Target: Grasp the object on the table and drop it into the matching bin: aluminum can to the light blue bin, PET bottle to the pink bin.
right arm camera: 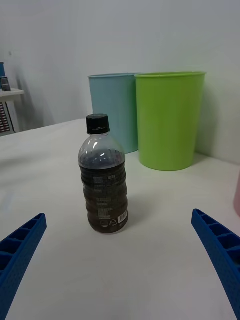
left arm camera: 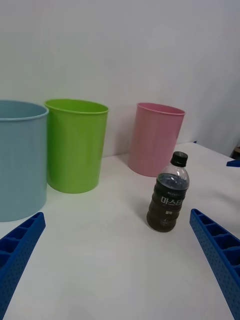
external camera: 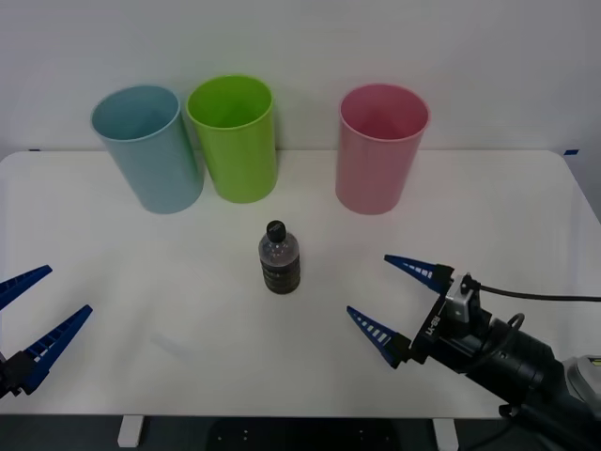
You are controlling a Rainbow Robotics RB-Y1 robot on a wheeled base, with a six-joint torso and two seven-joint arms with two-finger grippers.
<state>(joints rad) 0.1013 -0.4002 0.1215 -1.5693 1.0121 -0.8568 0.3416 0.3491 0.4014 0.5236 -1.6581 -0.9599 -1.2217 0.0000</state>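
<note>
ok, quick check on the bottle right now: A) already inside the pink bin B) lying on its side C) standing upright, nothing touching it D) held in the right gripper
C. The bottle stands upright on the table, cap on top, in front of the bins, with the open right gripper off to its side and the open left gripper farther away; neither touches it.

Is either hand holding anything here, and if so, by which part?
Nothing is held. Both the right hand and left hand are open, apart from the small clear plastic bottle with black cap standing upright.
</note>
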